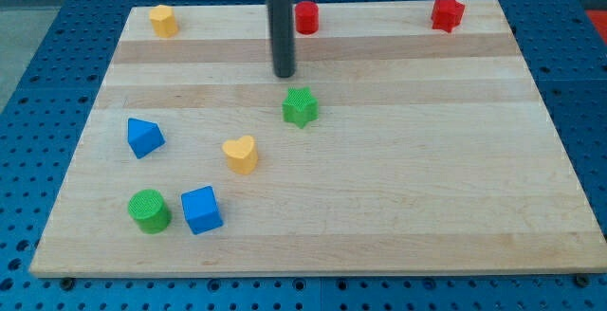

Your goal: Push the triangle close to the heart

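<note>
- My end effector is a plain dark rod, nothing on it that spreads, presses together or pinches; my tip [285, 74] sits on the counter [398, 178], far half, a bit left of centre.
- Tip touches no block. Closest is the green star block [300, 107], just near-right of the tip, small gap between them.
- Blue triangle block [144, 137] is on the left side, mid-depth, well apart from my tip.
- Yellow heart block [241, 155] lies right of the triangle and slightly nearer, clear gap between the two, not touching.
- Heart is near-left of the green star, also apart from it.
- Near-left corner area: green cylinder block [149, 210] and blue cube block [201, 210] side by side, close, cube on the right. Can't tell if they touch.
- Far edge: yellow block [163, 20] at far left, shape looks hexagonal but not sure.
- Red cylinder block [305, 17] at far centre, just right of my rod shaft, partly behind it.
- Red star block [447, 13] at far right.
- Counter is a light wooden board resting on a blue perforated base [28, 112].
</note>
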### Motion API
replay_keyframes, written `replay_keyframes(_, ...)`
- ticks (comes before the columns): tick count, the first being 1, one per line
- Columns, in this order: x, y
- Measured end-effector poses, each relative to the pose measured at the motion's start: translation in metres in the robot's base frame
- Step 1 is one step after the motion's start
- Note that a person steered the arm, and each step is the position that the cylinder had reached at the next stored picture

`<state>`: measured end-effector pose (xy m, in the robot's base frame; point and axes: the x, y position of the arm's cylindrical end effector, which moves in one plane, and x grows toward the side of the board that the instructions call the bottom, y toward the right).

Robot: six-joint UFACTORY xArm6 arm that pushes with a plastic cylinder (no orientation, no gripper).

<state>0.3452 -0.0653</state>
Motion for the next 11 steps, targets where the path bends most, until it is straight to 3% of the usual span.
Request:
replay_keyframes(4, 0.068, -0.223)
replay_keyframes(5, 0.101, -0.237)
replay_keyframes(6, 0.131, -0.225)
replay_keyframes(9, 0.117, -0.194)
replay_keyframes(11, 0.117, -0.136)
